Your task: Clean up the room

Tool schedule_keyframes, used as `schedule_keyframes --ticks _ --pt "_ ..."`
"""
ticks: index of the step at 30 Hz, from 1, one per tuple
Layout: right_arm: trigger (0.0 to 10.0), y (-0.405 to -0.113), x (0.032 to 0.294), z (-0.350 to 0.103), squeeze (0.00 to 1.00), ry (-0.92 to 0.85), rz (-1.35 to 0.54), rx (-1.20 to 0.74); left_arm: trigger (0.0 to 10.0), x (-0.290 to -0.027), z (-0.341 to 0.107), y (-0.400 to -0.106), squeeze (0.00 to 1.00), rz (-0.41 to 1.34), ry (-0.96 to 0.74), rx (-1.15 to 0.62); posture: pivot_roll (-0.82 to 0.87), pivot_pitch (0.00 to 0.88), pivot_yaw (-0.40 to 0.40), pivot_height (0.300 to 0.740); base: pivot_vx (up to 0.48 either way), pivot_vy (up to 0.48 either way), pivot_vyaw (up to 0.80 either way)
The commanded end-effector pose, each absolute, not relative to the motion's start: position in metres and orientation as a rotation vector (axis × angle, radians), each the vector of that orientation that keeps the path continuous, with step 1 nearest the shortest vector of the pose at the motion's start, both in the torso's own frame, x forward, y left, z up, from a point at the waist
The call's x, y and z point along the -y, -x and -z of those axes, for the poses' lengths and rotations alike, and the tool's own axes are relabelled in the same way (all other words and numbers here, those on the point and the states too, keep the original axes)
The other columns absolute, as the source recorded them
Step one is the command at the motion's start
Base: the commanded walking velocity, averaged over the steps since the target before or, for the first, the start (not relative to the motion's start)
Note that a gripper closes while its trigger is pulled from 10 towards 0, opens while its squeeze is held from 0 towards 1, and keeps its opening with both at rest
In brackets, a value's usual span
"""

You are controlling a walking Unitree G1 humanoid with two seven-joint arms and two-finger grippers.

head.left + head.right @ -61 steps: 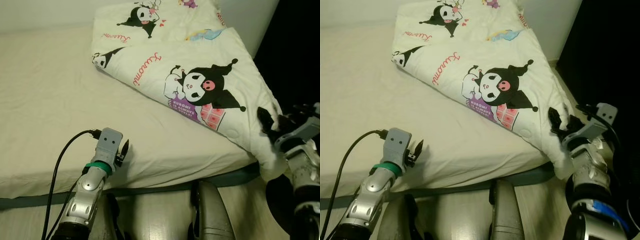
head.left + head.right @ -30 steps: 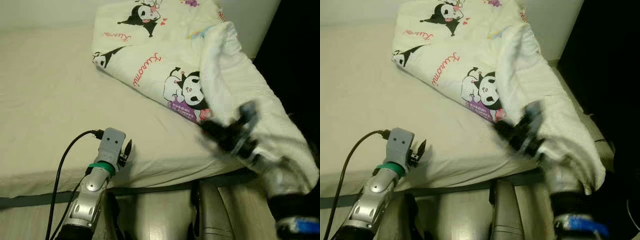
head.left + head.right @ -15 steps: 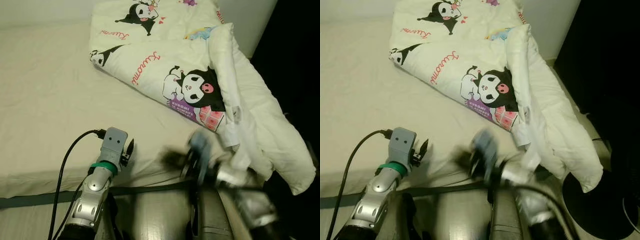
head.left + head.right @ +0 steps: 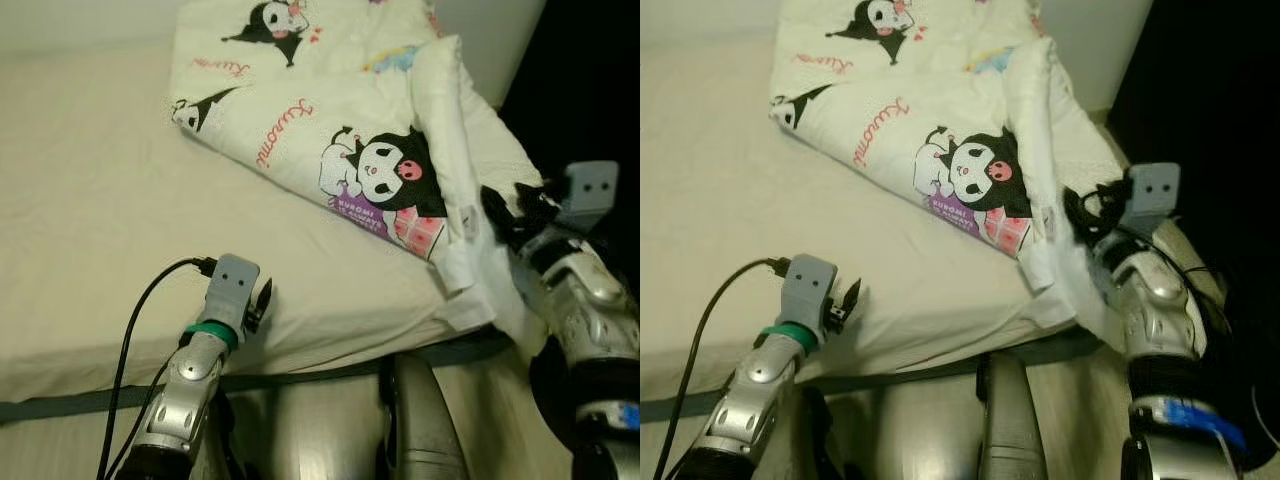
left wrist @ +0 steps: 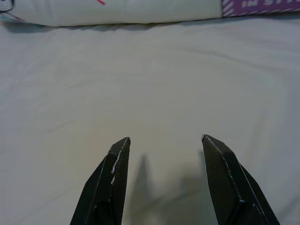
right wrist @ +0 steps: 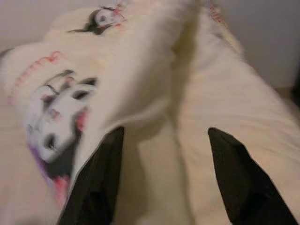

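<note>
Printed quilt (image 4: 330,140): soft padded cloth, matt, puffy, cartoon print on cream ground. Bed sheet (image 4: 90,220): matt woven cloth, cream, lightly creased. Left gripper (image 5: 165,154) fingers (image 5: 110,183): black, hard, semi-matt, scuffed at tip. Silver arm (image 4: 190,370): smooth brushed metal look, glossy highlights. Cable (image 4: 135,310): black, smooth, rubbery.

The blanket (image 4: 330,110) runs off the picture at 12 o'clock. The right gripper's (image 4: 497,212) fingertips are in plain view in front of it, and the right wrist view is blurred.
</note>
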State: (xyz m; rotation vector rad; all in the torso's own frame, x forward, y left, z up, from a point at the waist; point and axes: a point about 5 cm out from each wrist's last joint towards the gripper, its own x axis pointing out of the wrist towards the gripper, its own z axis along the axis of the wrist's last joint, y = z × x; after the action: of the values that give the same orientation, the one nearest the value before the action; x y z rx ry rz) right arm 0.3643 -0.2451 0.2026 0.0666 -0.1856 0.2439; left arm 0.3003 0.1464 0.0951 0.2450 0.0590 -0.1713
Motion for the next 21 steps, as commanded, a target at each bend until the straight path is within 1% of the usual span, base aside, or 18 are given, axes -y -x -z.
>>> schedule_keyframes --ticks 1,4,10,14,18,19,20,21 --pt "10.0 -0.37 0.236 -0.198 0.0 -0.075 -0.293 0.155 10.0 -0.155 -0.087 -0.294 0.0 0.152 -0.261 -0.102 -0.07 0.185 0.114 0.515 0.0 0.0 0.0" --pt "10.0 -0.375 0.231 -0.206 0.0 -0.045 -0.296 0.18 10.0 -0.158 -0.086 -0.291 0.0 0.14 -0.263 -0.104 -0.06 0.184 0.105 0.515 0.0 0.0 0.0" --pt "10.0 -0.386 0.224 -0.213 0.0 -0.066 -0.302 0.178 10.0 -0.16 -0.085 -0.286 0.0 0.125 -0.26 -0.107 -0.04 0.184 0.092 0.515 0.0 0.0 0.0" --pt "10.0 -0.394 0.227 -0.192 0.0 -0.113 -0.21 -0.005 10.0 -0.158 -0.086 -0.286 0.0 0.122 -0.257 -0.105 -0.03 0.188 0.089 0.515 0.0 0.0 0.0" --pt "10.0 -0.395 0.23 -0.19 0.0 -0.141 -0.181 -0.025 10.0 -0.159 -0.087 -0.286 0.0 0.115 -0.254 -0.103 -0.03 0.191 0.087 0.515 0.0 0.0 0.0" --pt "6.4 -0.396 0.23 -0.189 0.0 -0.142 -0.176 -0.036 10.0 -0.16 -0.087 -0.286 0.0 0.114 -0.255 -0.103 -0.03 0.191 0.086 0.515 0.0 0.0 0.0" --pt "6.4 -0.396 0.23 -0.189 0.0 -0.142 -0.176 -0.036 10.0 -0.16 -0.087 -0.286 0.0 0.114 -0.255 -0.103 -0.03 0.191 0.086 0.515 0.0 0.0 0.0" --pt "0.0 -0.396 0.23 -0.19 0.0 -0.144 -0.183 -0.04 10.0 -0.16 -0.087 -0.286 0.0 0.113 -0.255 -0.106 -0.03 0.191 0.087 0.515 0.0 0.0 0.0"
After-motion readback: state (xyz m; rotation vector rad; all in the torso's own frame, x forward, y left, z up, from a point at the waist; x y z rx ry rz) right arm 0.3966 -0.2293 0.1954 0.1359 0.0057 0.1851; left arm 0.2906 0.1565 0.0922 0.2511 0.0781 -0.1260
